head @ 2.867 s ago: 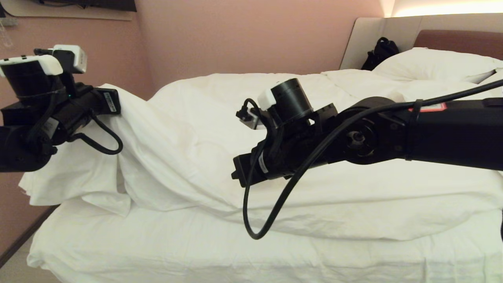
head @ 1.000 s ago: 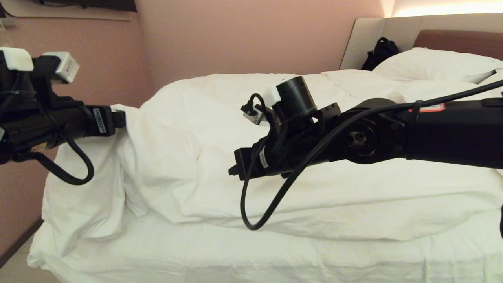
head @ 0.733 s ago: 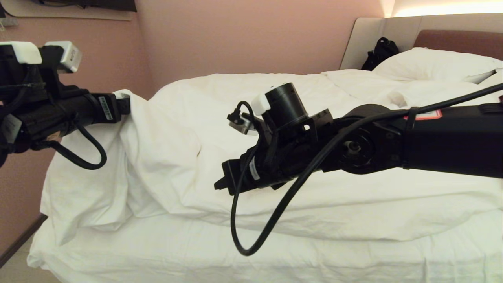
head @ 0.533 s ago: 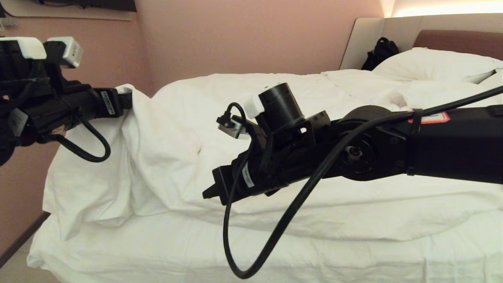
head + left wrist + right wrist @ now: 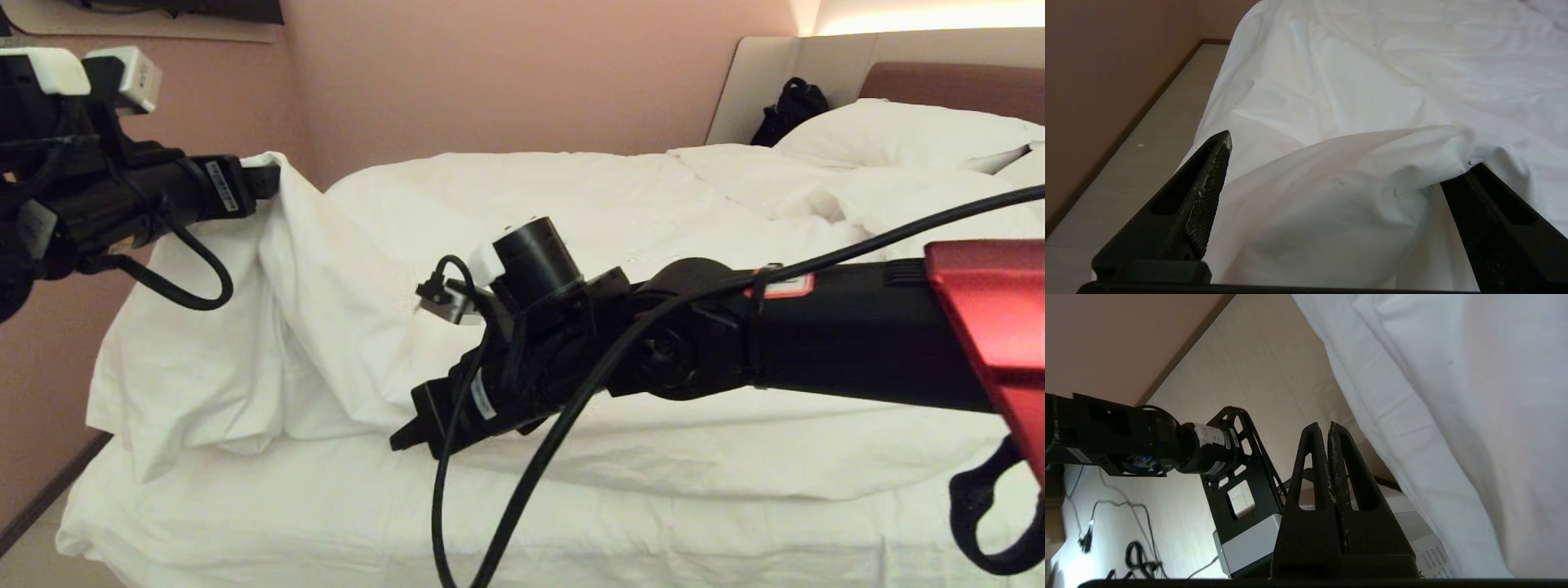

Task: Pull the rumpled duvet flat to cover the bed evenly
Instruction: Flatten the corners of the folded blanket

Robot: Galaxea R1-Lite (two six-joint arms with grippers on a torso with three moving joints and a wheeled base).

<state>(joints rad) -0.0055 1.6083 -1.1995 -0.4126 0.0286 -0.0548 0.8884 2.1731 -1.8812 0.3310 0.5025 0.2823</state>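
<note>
One duvet, one bed, two claws.
Head view: one white duvet (image 5: pixel 620 245) lies heaped across one bed (image 5: pixel 326 523); one pillow (image 5: pixel 898 131) and one black bag (image 5: pixel 788 106) sit at the headboard. Left wrist view: the left claw (image 5: pixel 1339 192) stands wide apart, a duvet fold draped between its two fingers (image 5: pixel 1208 192), touching one. Right wrist view: the right claw (image 5: pixel 1328 465) is pressed together, empty, beside the hanging duvet; label writing is unreadable.

pillow (image 5: pixel 898 131): white, ahead on my right | bag (image 5: pixel 788 110): black (slumped against the beige panel) | wall (image 5: pixel 506 73): pink | floor (image 5: pixel 1147 134): pale, beside me
</note>
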